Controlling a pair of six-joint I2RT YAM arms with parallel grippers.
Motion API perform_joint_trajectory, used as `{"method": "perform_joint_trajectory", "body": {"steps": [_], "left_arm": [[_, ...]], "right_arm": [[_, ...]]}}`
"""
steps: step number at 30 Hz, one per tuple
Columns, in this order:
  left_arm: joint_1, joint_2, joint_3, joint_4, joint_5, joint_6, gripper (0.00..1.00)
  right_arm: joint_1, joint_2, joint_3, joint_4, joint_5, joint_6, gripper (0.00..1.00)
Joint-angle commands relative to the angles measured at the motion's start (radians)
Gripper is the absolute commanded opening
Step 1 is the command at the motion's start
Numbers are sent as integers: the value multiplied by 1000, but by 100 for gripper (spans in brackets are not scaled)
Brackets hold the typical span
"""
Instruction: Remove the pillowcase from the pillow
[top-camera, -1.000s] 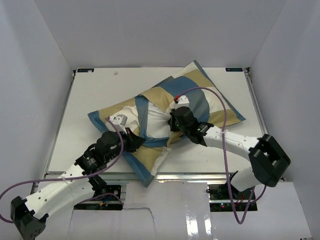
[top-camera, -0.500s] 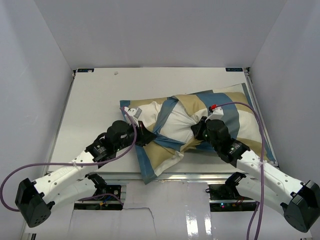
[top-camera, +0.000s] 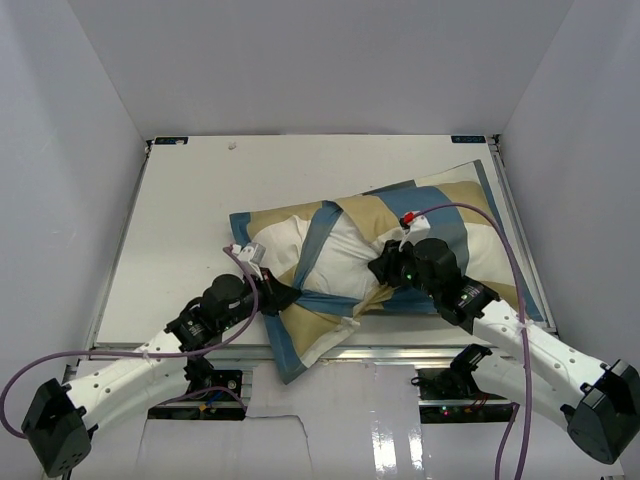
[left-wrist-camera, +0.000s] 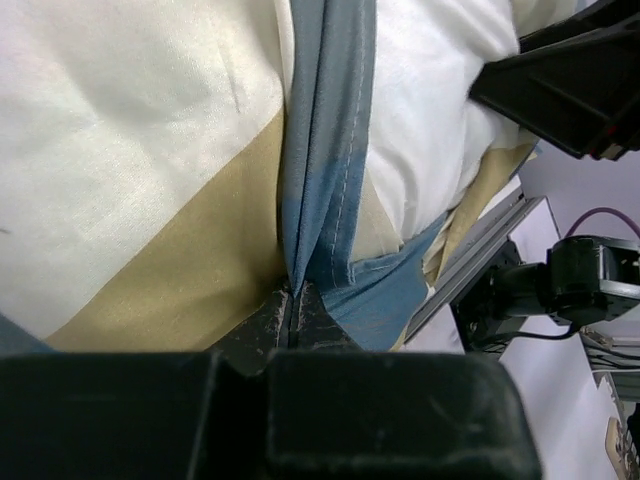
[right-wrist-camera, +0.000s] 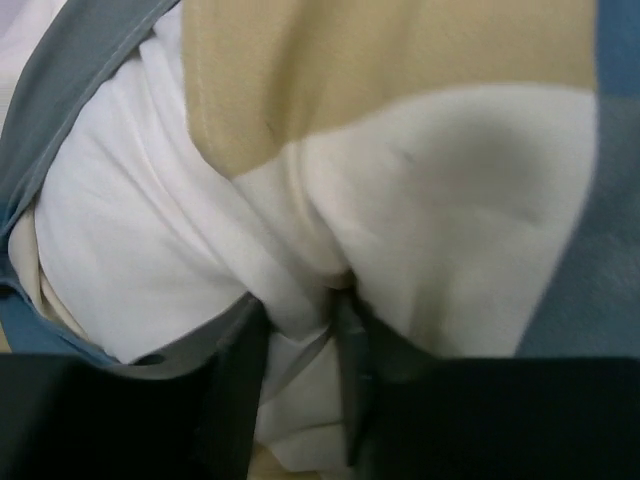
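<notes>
The pillowcase (top-camera: 455, 215), blocks of blue, tan and cream, lies across the table with the white pillow (top-camera: 345, 262) bulging out of its open mouth. My left gripper (top-camera: 278, 296) is shut on the pillowcase's blue hem (left-wrist-camera: 325, 215) at the near left. My right gripper (top-camera: 385, 268) is partly open around a fold of the white pillow (right-wrist-camera: 150, 260) at the opening, with the tan and cream pillowcase (right-wrist-camera: 420, 90) just above its fingers (right-wrist-camera: 350, 350). The right gripper shows as a dark shape at the top right of the left wrist view (left-wrist-camera: 570, 85).
The white table (top-camera: 190, 210) is walled on the left, back and right. A metal rail (top-camera: 400, 352) runs along the near edge, and the pillowcase's near corner (top-camera: 290, 360) hangs over it. Purple cables (top-camera: 470, 215) loop over both arms.
Both arms dragged the bundle toward the right and the near edge. The left gripper moved down a little with the hem, and more white pillow shows between the grippers.
</notes>
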Motion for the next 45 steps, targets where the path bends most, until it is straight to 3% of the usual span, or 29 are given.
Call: {"method": "perform_joint_trajectory", "body": {"steps": [1,6,9,13,21,23,26,27,28,29,32,38,42,45], "left_arm": [[12,49,-54,86,37,16,0],[12,143,-68,149,28,9,0],[12,157,-71,165,20,7,0],[13,157,-68,168,10,7,0],[12,141,-78,166,5,10,0],[12,140,-75,160,3,10,0],[12,140,-56,114,-15,9,0],[12,138,-48,99,-54,10,0],[12,137,-41,84,-61,12,0],[12,132,-23,56,-66,15,0],[12,115,25,-16,-72,16,0],[12,28,143,-286,-135,32,0],[12,-10,148,-318,-70,12,0],[13,-1,81,-253,14,-27,0]], "right_arm": [[15,-13,57,12,-58,-152,43],[172,10,135,2,-62,-203,67],[253,57,164,22,-42,-206,76],[363,161,203,34,70,-209,83],[371,405,258,25,351,-200,88],[359,467,283,18,397,-170,85],[313,505,277,22,422,-125,69],[301,511,273,30,412,-120,50],[276,519,270,42,408,-119,38],[264,533,272,45,409,-113,10],[203,541,275,44,414,-103,8],[-33,444,284,45,343,-91,8],[-196,367,293,47,326,-85,8],[-289,335,304,45,263,-85,8]]}}
